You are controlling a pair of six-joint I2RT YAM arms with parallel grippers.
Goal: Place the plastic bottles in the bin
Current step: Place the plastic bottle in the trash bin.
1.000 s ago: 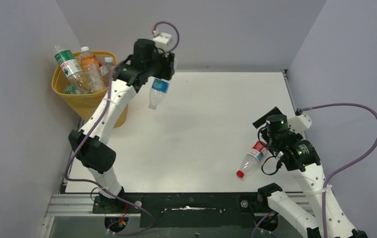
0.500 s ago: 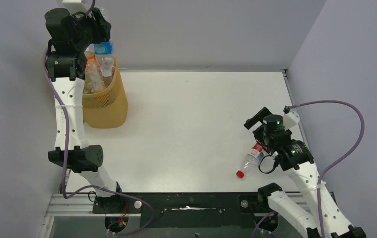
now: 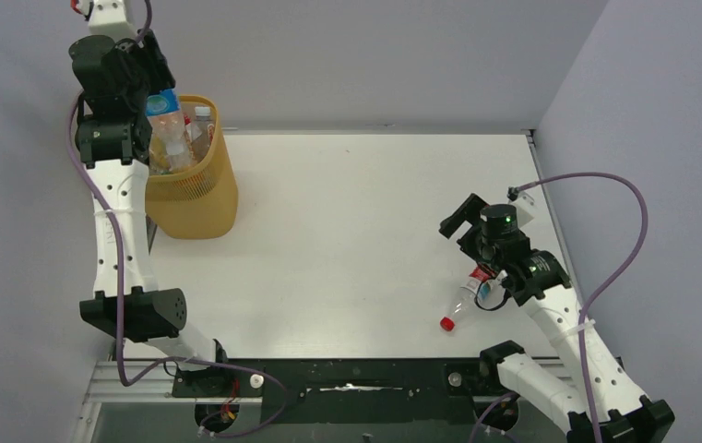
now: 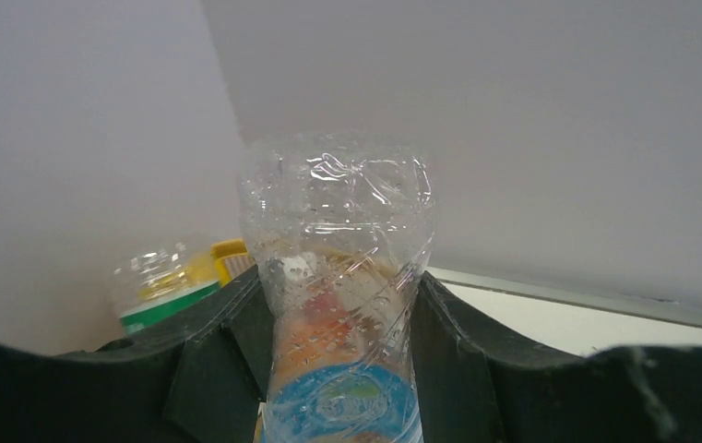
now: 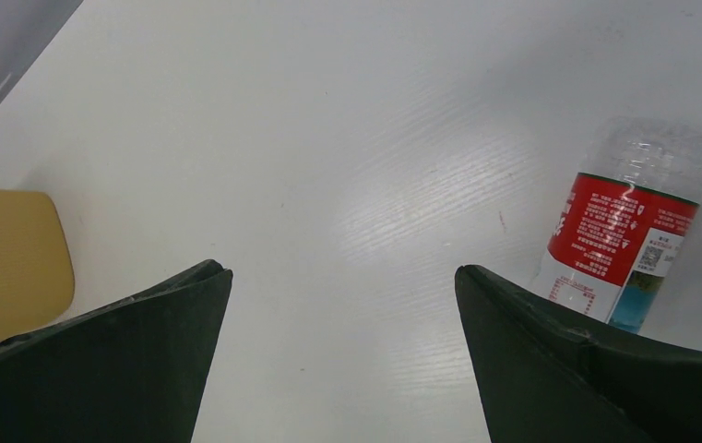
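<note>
Your left gripper [image 4: 338,318] was clamped on a blue-label bottle [image 4: 338,212] above the bin [image 3: 195,198] at 10 o'clock, unreleased. It held several other bottles [image 3: 181,148] already. Your right gripper [image 5: 342,277] was spread, empty; red-label bottle [image 5: 619,245] lay on the table [image 3: 347,231], 4 o'clock.

The left arm [image 3: 121,231] reaches up high, and the right arm [image 3: 564,323] is bent down low.
The left arm stands tall on the left side. Its elbow sits low near the base, and its long white part goes almost straight up to the black wrist at the far left corner. The left jaws are squeezed on the two sides of a clear bottle [image 4: 338,277]. The right arm is folded on the right side, with its black wrist held low over the desk [image 3: 356,231]. The right jaws point toward the far left and are spread wide apart.
</note>
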